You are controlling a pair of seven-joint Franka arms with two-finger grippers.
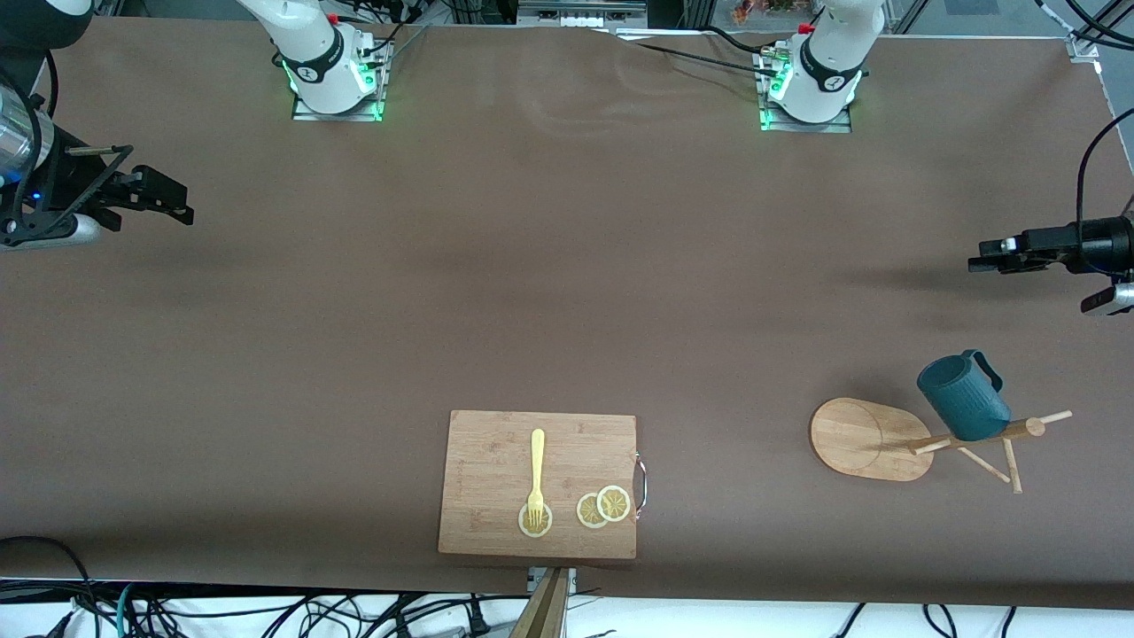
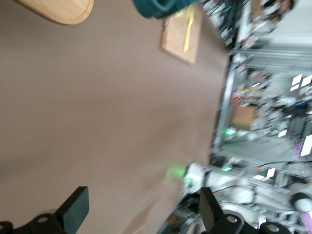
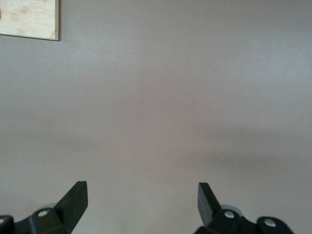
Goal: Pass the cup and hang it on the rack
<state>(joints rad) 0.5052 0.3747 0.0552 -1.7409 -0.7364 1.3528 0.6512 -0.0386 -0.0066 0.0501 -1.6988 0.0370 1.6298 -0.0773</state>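
Board sits nearest; cup hangs on rack. My left claw and right claw wait spread, empty; task looks done.

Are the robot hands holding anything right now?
No. The left gripper and right gripper are both open and empty above bare table. The cup hangs on the rack, untouched.
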